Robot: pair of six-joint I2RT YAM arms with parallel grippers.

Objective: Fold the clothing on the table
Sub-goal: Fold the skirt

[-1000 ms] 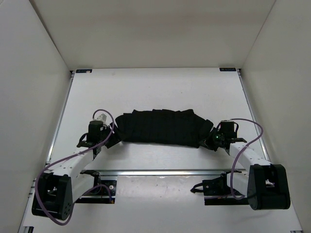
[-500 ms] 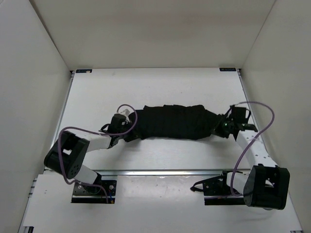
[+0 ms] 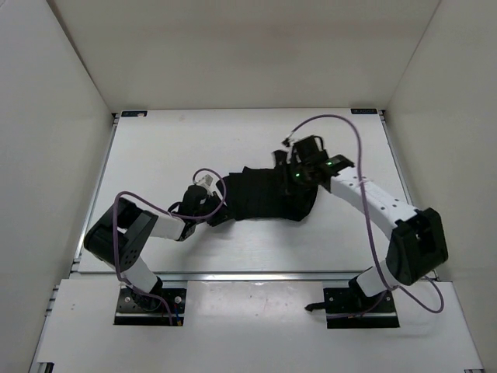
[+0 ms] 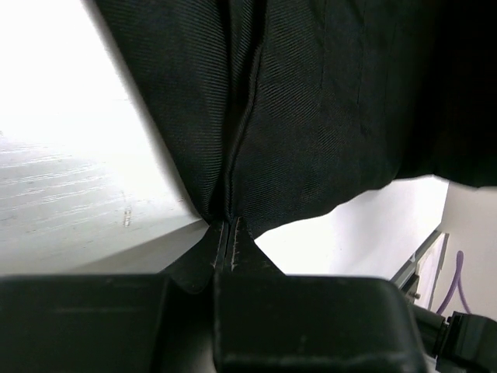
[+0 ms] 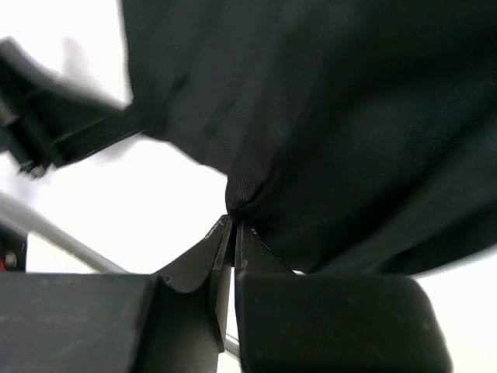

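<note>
**Fold Under Way, One End Raised**

On the white table [image 3: 155,148], the black pleated clothing [image 3: 268,200] is lying near the centre, its long axis running from 9 to 3 o'clock. The right gripper [image 5: 232,221] is pinching the 3 o'clock end above the middle. The left gripper [image 4: 227,227] is clamping the 9 o'clock end, where the raised edge likely needs landing.

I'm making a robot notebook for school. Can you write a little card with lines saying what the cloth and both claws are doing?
clothing: black ridged fabric, being folded mid-table
table: white and flat
left claw: shut, pinching the clothing's left end
right claw: shut, pinching the clothing's right end
fold: not finished; the right end is being folded over towards the left
</note>
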